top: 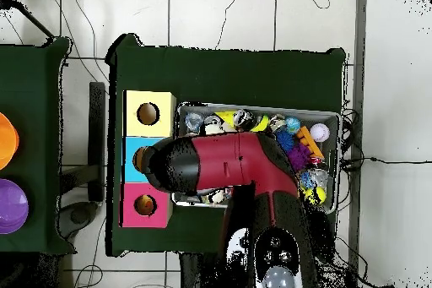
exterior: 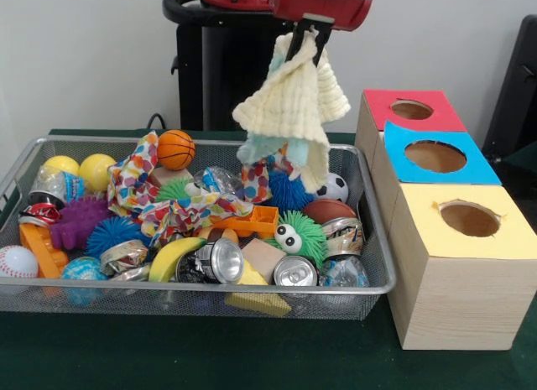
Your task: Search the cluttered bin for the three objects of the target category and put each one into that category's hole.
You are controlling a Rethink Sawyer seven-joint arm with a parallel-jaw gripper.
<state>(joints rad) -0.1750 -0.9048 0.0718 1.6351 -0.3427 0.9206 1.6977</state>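
Observation:
My gripper [exterior: 311, 36] hangs high over the right part of the wire bin [exterior: 252, 287], shut on a pale yellow cloth [exterior: 289, 105]. A light blue cloth [exterior: 262, 147] dangles with it. Both hang down to the clutter. A polka-dot cloth [exterior: 134, 182] lies in the bin among balls and cans. Right of the bin stand three boxes: a red-topped box [exterior: 411, 110], a blue-topped box [exterior: 435, 156] and a yellow-topped box [exterior: 470, 219], each with a round hole. In the overhead view the red arm [top: 236, 162] covers the gripper and much of the bin.
The bin holds a small basketball [exterior: 175, 149], yellow balls [exterior: 96, 170], a purple spiky toy [exterior: 80, 222], a banana [exterior: 172, 257], a green fuzzy ball with eyes [exterior: 298, 235], crushed cans [exterior: 295, 273] and a baseball [exterior: 17, 261]. The boxes stand close against the bin's right side.

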